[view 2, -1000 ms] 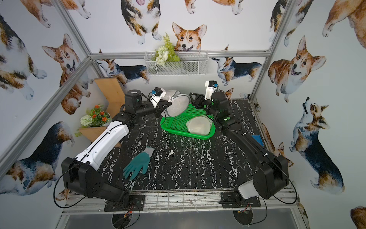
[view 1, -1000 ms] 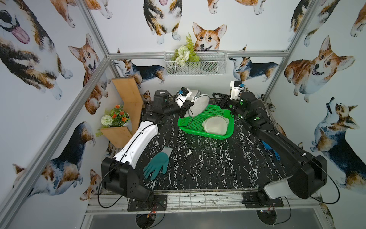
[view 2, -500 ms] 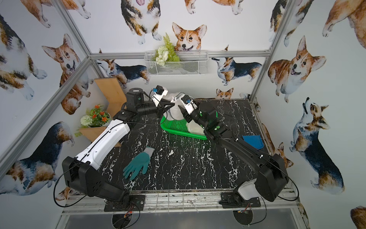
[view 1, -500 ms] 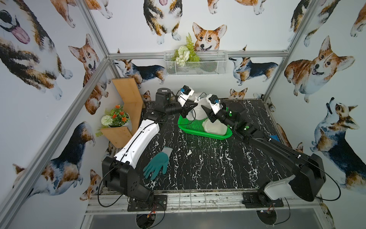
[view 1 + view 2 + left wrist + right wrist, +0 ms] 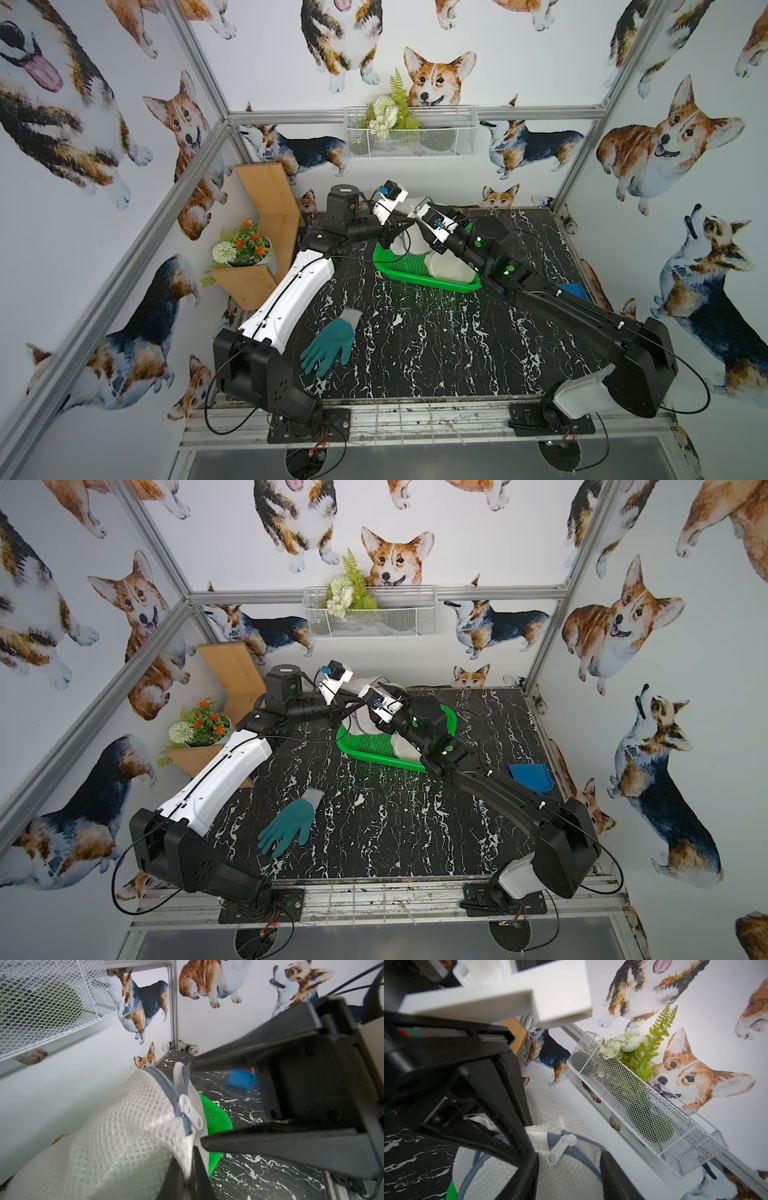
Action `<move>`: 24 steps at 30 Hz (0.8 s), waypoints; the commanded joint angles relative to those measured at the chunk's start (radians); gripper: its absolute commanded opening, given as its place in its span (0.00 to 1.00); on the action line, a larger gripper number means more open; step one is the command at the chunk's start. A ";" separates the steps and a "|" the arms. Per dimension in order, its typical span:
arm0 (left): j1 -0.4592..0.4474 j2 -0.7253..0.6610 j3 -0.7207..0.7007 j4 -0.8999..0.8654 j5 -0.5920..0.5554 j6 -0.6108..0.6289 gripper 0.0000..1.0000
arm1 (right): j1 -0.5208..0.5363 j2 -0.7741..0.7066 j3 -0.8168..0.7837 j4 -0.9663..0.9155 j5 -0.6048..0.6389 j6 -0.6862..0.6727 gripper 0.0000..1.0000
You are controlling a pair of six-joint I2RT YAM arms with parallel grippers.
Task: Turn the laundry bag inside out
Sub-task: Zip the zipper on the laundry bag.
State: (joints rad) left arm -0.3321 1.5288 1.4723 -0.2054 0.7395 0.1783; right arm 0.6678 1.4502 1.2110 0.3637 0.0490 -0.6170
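The laundry bag (image 5: 128, 1138) is white mesh with a grey-blue zipper and a white pull (image 5: 191, 1111). It hangs above the back of the green tray (image 5: 436, 286), and both top views show it between the two grippers (image 5: 360, 723). My left gripper (image 5: 187, 1160) is shut on the bag's mesh edge beside the zipper. My right gripper (image 5: 569, 1174) is open. Its fingers (image 5: 259, 1051) stand on either side of the bag's zippered mouth, with the pull (image 5: 560, 1149) and mesh between them. The lower part of the bag shows below the grippers.
A white bundle (image 5: 449, 270) lies in the tray. A teal glove (image 5: 330, 347) lies front left on the black marble table. A blue scoop (image 5: 532, 777) sits at the right edge. A wire basket (image 5: 411, 133) hangs on the back wall, and a flower pot (image 5: 245, 249) stands on a wooden shelf.
My right arm has swung from the back right, across the tray, to the bag's mouth. The left gripper has kept its hold on the bag in about the same place.
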 commanded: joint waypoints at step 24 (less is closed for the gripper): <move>0.001 0.019 0.057 -0.058 0.014 0.039 0.00 | 0.007 0.013 -0.011 0.131 0.088 -0.128 0.32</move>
State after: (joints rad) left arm -0.3321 1.5455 1.5181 -0.2600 0.7376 0.2085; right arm 0.6743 1.4662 1.2022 0.4343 0.1230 -0.7383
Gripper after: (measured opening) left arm 0.092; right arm 0.324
